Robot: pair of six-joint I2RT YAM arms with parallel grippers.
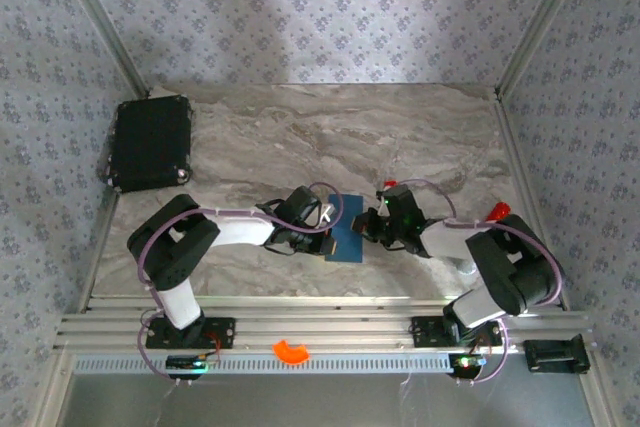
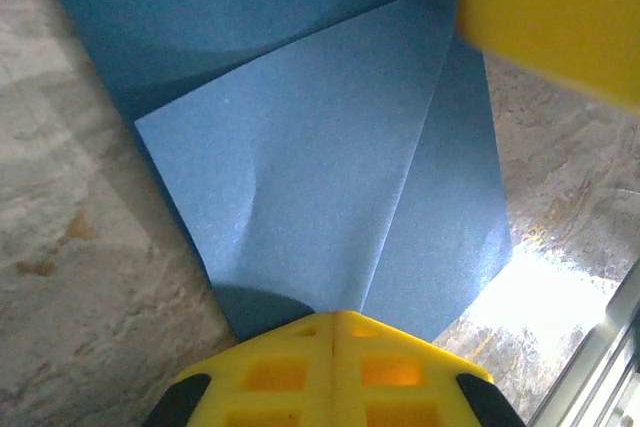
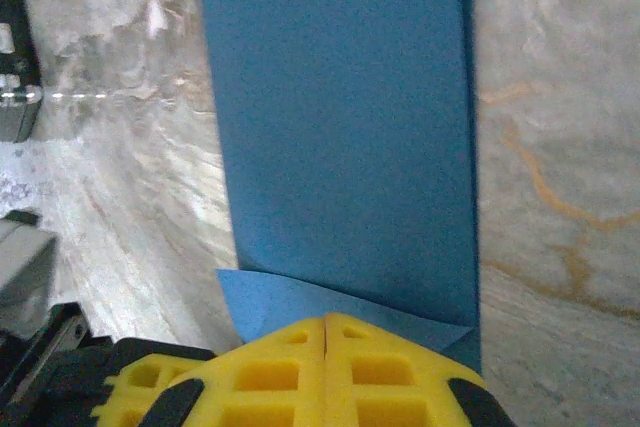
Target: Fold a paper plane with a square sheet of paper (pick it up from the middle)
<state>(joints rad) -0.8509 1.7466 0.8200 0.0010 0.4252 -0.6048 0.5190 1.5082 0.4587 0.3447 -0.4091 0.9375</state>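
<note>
Left gripper [image 2: 333, 322], closed tight, is pinching the folded blue sheet of paper [image 2: 320, 177] at bottom centre of frame. Right gripper [image 3: 327, 322] is clamping the opposite edge likewise.

Thin dark blue creased sheet of paper [image 2: 330, 167], far part cut off by left wrist view's top edge, near tip hidden under yellow left gripper [image 2: 335, 315], blurred yellow finger [image 2: 560, 17] cropped at upper right corner, sheet's near edge in right wrist view hidden under yellow right gripper [image 3: 327, 319]
</note>
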